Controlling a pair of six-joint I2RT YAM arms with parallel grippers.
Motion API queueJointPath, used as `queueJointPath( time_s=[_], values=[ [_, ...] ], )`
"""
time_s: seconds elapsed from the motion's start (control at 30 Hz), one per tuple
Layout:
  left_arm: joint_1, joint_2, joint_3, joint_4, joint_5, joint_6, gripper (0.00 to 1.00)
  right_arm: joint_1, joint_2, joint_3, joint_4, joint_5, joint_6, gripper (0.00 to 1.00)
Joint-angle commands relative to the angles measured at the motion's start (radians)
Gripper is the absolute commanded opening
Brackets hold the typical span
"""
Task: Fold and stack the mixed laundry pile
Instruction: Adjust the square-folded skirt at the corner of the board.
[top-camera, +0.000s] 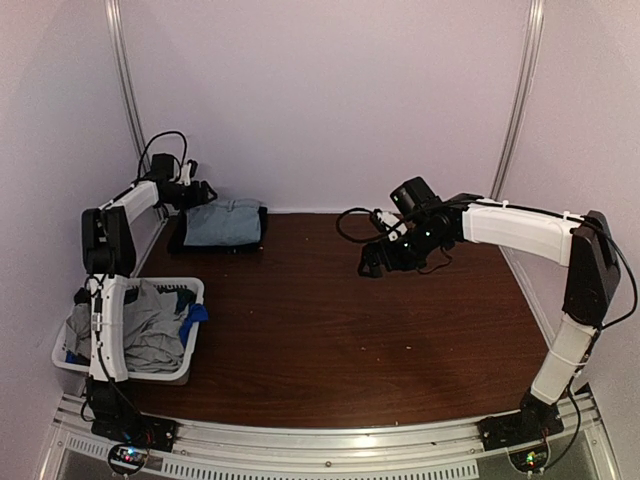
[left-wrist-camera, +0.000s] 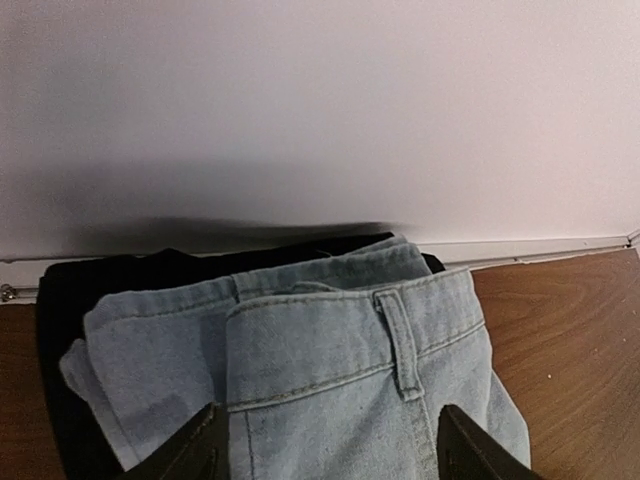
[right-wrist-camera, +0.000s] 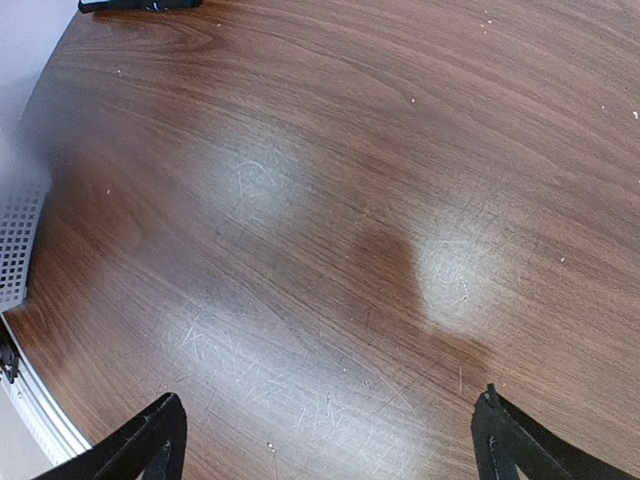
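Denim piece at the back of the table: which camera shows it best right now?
Left wrist: the denim piece fills the lower middle of the frame, folded atop a black garment. Top external shows it small, far-left; right wrist shows no denim.

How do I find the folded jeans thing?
Look at the brown table's far-left corner, by the back wall. There the denim lies folded on a black garment. It alone is pale blue with a belt loop; the other clothes, bar the garment under it, sit crumpled in the white basket.

R end effector | jaws wide apart | above scuffed wood tbl | 2 glare patches
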Motion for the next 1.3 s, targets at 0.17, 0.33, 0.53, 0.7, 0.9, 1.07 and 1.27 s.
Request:
queueJointPath(
  time_s=[0.17,0.33,0.53,0.7,0.9,1.07,1.27],
  values=[
    [0.003,0.134,0.135,-0.027,-0.086,-0.018,0.77,0.002,-0.014,-0.007,0.006,-0.002,0.017,1.00],
    [0.002,0.159,0.149,-0.044,-0.090,-0.007,0.69,0.003,-0.008,-0.005,0.009,-0.004,0.016,1.00],
    [0.023,0.117,0.101,0.057,0.061,-0.053,0.21,0.003,-0.003,0.000,0.006,-0.008,0.010,1.00],
    [0.060,0.063,0.051,0.167,0.067,-0.156,0.03,0.003,-0.013,-0.011,0.004,-0.004,0.009,1.00],
    [0.071,0.128,0.143,0.097,0.020,-0.127,0.02,0.002,-0.024,-0.032,0.014,-0.007,0.019,1.00],
    [0.070,0.172,0.141,0.087,0.008,-0.115,0.13,0.002,-0.022,-0.031,0.010,-0.009,0.015,1.00],
    [0.056,0.187,0.145,0.012,-0.072,-0.024,0.41,0.003,-0.013,-0.021,-0.003,-0.013,-0.002,1.00]
  ],
)
